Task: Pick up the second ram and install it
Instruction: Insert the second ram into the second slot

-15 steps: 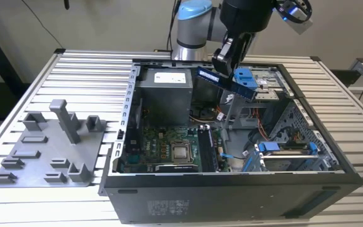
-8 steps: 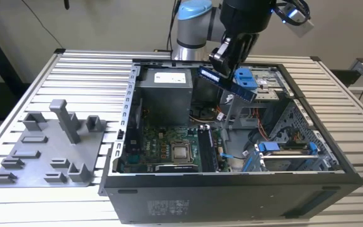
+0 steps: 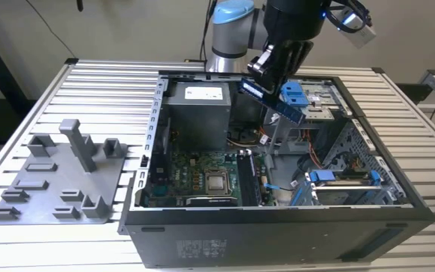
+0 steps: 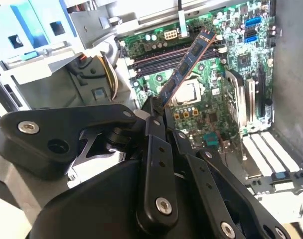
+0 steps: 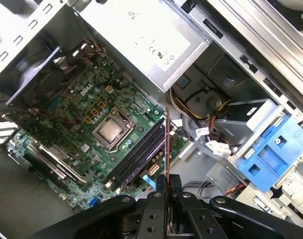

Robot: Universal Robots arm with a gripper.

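Observation:
My gripper [image 3: 269, 76] hangs above the open computer case [image 3: 278, 226] and is shut on the middle of the second ram [image 3: 274, 102], a thin dark stick that slants down toward the exterior view's right. In the second wrist view the ram [image 4: 187, 64] sticks out from the gripper [image 4: 155, 110] over the motherboard's memory slots [image 4: 161, 54]. The first wrist view shows the ram [image 5: 167, 149] edge-on, rising from the gripper [image 5: 167, 185] beside the slots [image 5: 139, 152] and held well above them.
A grey plastic tray [image 3: 59, 187] with blocks and a post lies at the exterior view's left. Inside the case are the power supply [image 3: 196, 113], the processor [image 3: 217, 182], blue drive brackets [image 3: 297, 93] and loose cables [image 5: 201, 107].

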